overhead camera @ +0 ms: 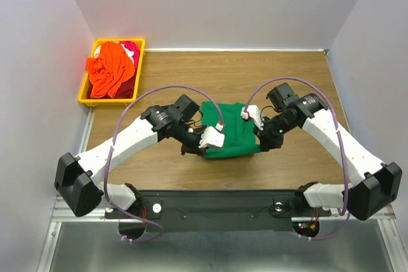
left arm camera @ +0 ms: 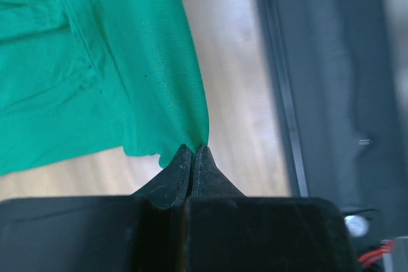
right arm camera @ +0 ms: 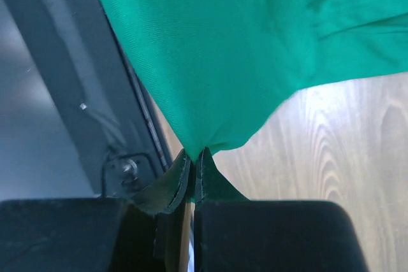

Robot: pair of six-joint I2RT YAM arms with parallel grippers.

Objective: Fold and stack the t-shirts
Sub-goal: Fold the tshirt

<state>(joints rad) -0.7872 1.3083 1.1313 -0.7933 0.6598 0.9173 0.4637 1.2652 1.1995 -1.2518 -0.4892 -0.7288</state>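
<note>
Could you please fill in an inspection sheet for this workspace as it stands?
Surface: wooden table, no spills seen.
Job's things: green t-shirt lies mid-table, towards the near edge; orange t-shirt and red-pink t-shirt are bunched in the yellow bin at the far left corner.
Clutter: nothing seen.
Grippers: left gripper and right gripper are each shut on a corner of the green t-shirt.
Cables: purple cables loop along both arms.
Surroundings: white walls on three sides; black base rail at the near edge.
</note>
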